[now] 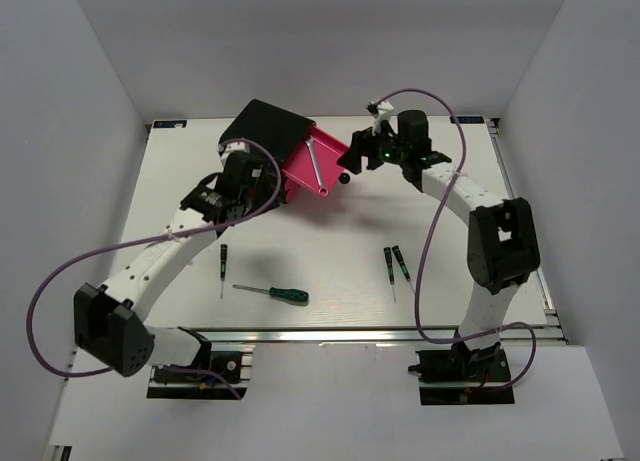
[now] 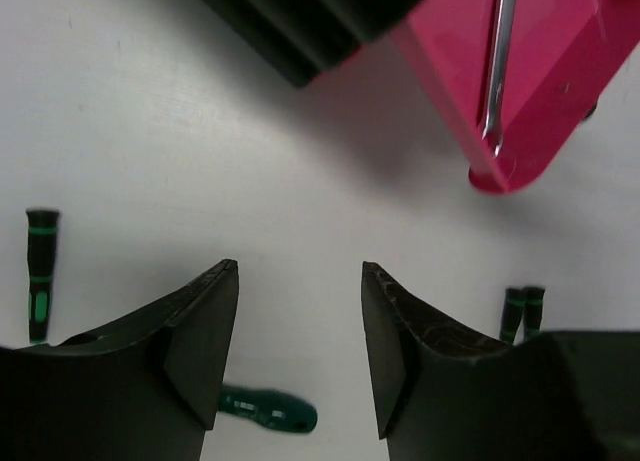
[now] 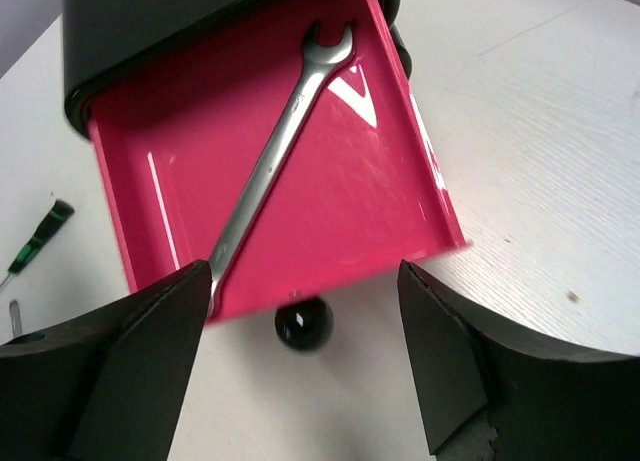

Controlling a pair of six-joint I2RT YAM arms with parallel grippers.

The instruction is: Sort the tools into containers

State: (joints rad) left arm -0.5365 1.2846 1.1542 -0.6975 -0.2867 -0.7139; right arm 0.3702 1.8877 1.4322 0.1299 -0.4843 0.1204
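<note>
While the green screwdriver [image 1: 285, 294] and three thin screwdrivers [image 1: 222, 261] lie on the near worktop [image 1: 330, 231], the left end effector [image 2: 300, 271] hangs open, empty, beside the drawer [image 3: 380, 161]; the right end effector [image 3: 305, 271], wide open and empty, faces the drawer's knob [image 3: 303, 324], the wrench [image 3: 275, 151] lying inside just beyond.

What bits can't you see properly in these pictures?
Left wrist view: a left gripper finger hides the shaft of the green-handled screwdriver; the top edge cuts off the wrench.
Right wrist view: a right gripper finger covers the wrench's lower end.
Top view: the front of the black box is hidden beneath its top; the tips of the precision screwdrivers are too small to see.
</note>
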